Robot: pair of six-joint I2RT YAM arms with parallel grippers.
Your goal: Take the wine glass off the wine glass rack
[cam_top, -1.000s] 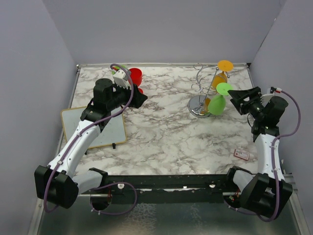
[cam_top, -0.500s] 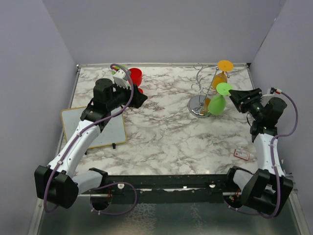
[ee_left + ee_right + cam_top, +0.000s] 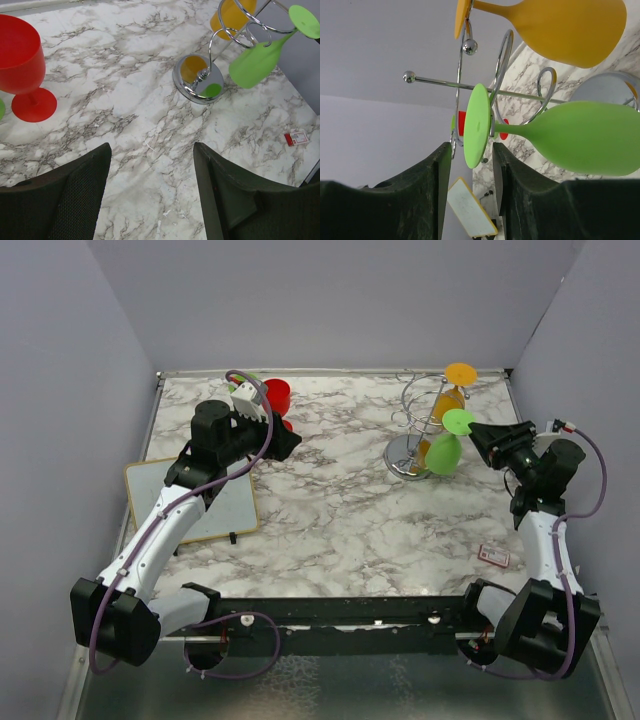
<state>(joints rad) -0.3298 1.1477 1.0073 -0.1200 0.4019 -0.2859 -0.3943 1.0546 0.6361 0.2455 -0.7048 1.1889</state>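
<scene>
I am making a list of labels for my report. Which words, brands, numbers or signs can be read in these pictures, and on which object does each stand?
The red and white card on the table: it seems to carry print, but this is too small and blurred to read.
The whiteboard: no writing visible.
Nothing else shows any text, so nothing can be quoted.

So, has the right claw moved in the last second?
Yes, barely: the right claw stays beside the rack, its fingers pinching inward toward the foot of the green glass.
</scene>
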